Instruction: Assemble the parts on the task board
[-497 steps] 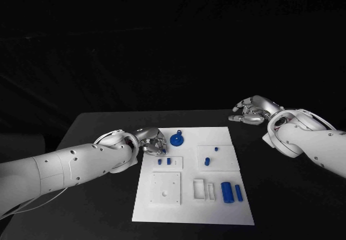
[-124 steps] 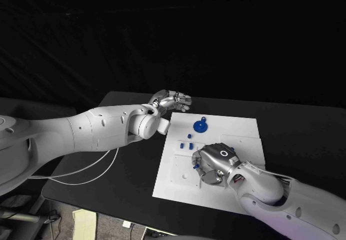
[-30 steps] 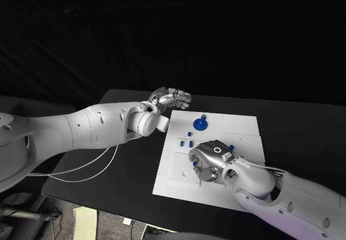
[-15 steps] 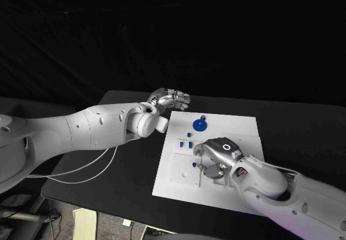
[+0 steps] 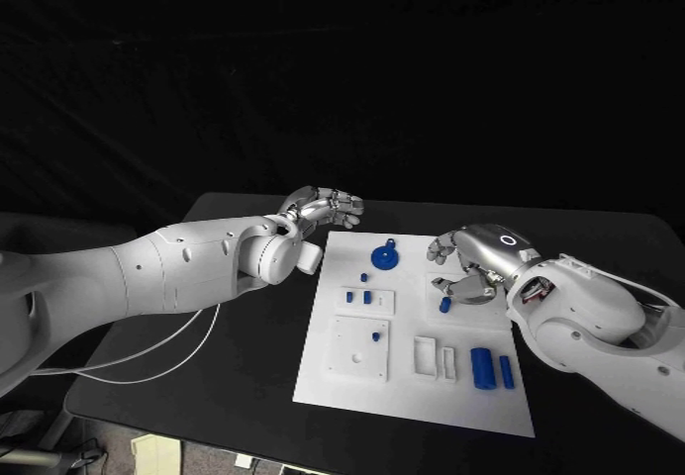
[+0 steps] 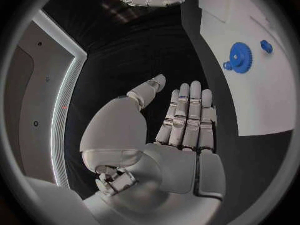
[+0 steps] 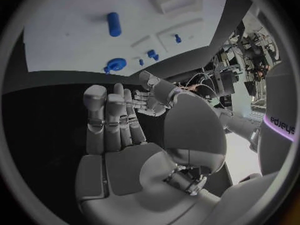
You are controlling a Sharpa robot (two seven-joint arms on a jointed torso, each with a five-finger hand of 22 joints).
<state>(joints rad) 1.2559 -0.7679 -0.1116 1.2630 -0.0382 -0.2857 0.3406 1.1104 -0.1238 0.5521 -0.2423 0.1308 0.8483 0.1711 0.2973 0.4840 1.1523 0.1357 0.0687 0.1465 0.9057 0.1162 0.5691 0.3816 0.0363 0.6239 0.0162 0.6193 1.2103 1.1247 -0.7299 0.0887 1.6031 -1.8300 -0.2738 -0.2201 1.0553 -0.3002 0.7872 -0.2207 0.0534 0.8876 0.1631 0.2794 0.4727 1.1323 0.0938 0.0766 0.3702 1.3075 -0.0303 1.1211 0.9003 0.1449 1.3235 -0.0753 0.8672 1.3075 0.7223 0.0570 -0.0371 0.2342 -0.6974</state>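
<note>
Task board [image 5: 414, 396] with blue parts [image 5: 491, 368] on table; left hand [image 5: 323, 206] off its far-left corner, right hand [image 5: 468, 267] over it, both apparently empty, fingers apart.

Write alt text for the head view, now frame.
A white rectangular task board lies on a black table, holding small blue plastic parts: a round gear, short pegs and two cylinders. The right silver hand hovers over the board's far right edge above a blue peg; the left silver hand is off its far left corner.
</note>
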